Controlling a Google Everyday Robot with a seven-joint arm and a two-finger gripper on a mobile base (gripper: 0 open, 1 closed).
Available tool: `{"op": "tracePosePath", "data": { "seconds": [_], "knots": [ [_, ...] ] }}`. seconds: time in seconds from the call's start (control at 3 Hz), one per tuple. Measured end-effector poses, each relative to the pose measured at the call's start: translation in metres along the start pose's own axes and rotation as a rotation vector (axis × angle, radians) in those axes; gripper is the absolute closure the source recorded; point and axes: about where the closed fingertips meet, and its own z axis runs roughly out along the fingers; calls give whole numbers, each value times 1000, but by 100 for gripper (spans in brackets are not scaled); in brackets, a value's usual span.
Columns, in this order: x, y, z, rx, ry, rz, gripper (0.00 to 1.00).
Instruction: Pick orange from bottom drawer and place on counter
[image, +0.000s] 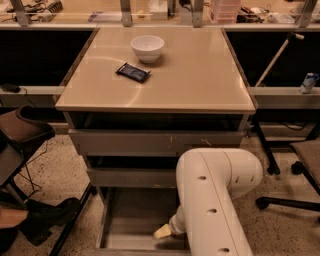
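The bottom drawer (127, 220) is pulled open at the foot of the grey cabinet, and the part of its flat grey floor that shows is bare. My white arm (215, 200) bends down into it from the right. My gripper (162, 231) shows only as a cream tip low over the drawer floor, near the front. The orange is hidden or out of view. The counter (200, 75) is the glossy beige top of the cabinet, above the drawers.
A white bowl (147, 47) and a dark flat packet (133, 72) lie on the counter's far left part. The two upper drawers (150, 142) stand slightly open. A black boot (47, 215) and a chair are at left, and an office chair base (290, 200) is at right.
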Motion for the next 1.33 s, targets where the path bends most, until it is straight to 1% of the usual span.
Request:
{"op": "tracePosePath", "data": {
  "seconds": [0.33, 1.33],
  "knots": [
    [0, 0, 0, 0, 0, 0, 19],
    [0, 0, 0, 0, 0, 0, 89]
  ]
}}
